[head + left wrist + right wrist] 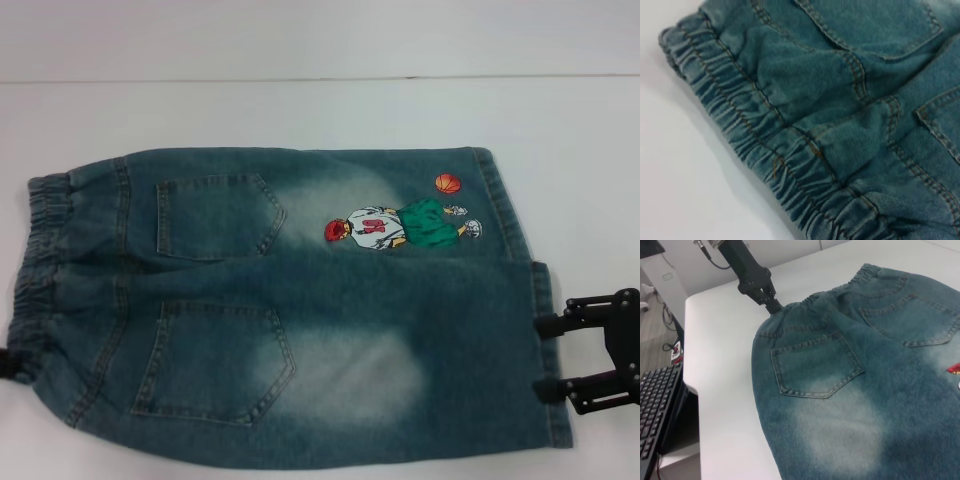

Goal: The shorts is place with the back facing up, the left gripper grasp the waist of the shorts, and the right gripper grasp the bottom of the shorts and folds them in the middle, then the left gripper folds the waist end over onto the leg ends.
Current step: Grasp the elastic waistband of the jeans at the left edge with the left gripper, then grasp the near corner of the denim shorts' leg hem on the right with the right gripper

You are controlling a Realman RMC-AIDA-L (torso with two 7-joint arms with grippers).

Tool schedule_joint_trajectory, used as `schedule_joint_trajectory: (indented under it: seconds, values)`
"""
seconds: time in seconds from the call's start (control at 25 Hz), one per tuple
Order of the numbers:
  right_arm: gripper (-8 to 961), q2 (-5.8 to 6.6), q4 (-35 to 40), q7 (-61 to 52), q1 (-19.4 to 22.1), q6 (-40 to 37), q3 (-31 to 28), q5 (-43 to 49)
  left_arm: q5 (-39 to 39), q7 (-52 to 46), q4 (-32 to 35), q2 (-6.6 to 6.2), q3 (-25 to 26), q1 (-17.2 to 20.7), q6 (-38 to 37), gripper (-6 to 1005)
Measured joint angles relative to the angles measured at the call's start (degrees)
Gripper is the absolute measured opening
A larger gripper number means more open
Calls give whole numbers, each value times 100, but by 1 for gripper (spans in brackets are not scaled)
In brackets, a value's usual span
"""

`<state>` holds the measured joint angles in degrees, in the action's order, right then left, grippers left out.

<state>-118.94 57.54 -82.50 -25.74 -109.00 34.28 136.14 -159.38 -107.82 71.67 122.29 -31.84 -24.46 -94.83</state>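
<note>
The white surface (300,110) is smooth and matte, and carries the shorts (300,300) spread flat, back side up, waist toward the robot's left and leg hems toward its right. In the right wrist view the surface's rounded corner drops off beside a black keyboard (655,410) on a lower level, with a pale floor and cables further off.

Nearest the robot, the lower back pocket (215,365) sits beside a pale washed patch in the blue-green denim. At the near left edge the left hand (774,307) meets the gathered elastic waistband (765,155); its tips are at the cloth, nearly closed. The waistband is puckered in tight ridges with tan stitching.

At the right, the right hand (545,355) has its two open-frame fingers spread apart, tips well above the bottom of the shorts (555,380), gripping nothing.

Further back lies the second pocket (215,215), another faded patch, and the embroidered basketball player (400,228) in white and green with an orange ball (448,183), near the far leg hem.
</note>
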Motion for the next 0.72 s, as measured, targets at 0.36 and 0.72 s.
schedule_joint_trajectory:
  seconds: [0.36,0.72]
  values:
    - [828,326,698,-1592,-358,-473,408,662,11,-76,109,58,-4,-138,287,77]
    - [839,540,1206,-3171,-495,-503,2046,893,-35,-72,32,78,-43,-159,413,70]
